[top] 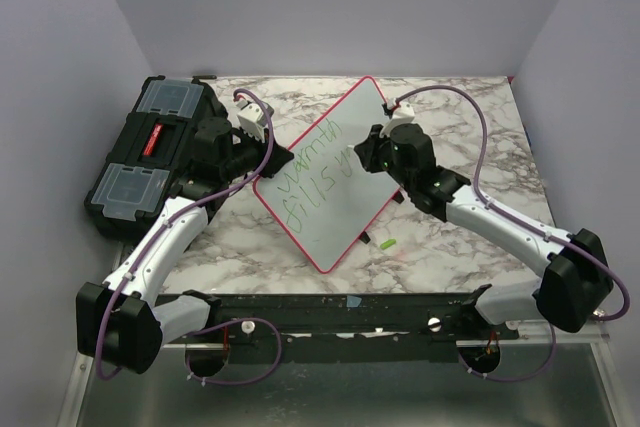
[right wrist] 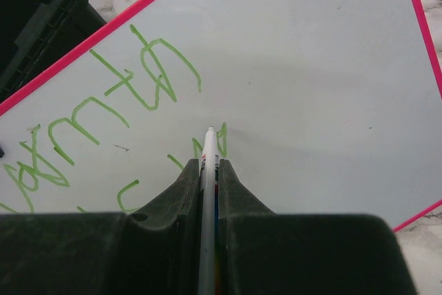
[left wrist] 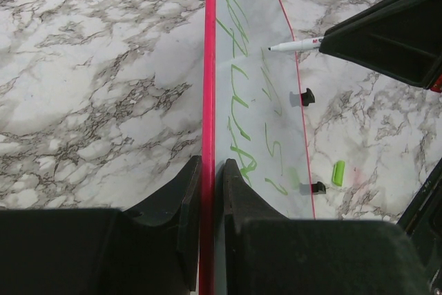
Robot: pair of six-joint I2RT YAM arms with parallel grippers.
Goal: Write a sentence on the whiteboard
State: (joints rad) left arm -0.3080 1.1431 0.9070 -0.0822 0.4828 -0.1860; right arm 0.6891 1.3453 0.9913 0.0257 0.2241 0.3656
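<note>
Your left gripper (left wrist: 210,168) is clamped on the thin red-pink rim of the flat, glossy, round-cornered whiteboard (top: 345,142), which sits cornerwise on the veined marble tabletop (top: 440,247). Your right gripper (right wrist: 207,164) pinches a slim white marker (right wrist: 208,148), its tip at the green handwritten sentence (top: 318,179).

Even, soft light; faint shadows; mild sheen on the whiteboard (right wrist: 311,67); dark, slightly soft-focus jaws in wrist views

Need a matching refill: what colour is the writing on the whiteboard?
The writing is green, clearest in the right wrist view.
</note>
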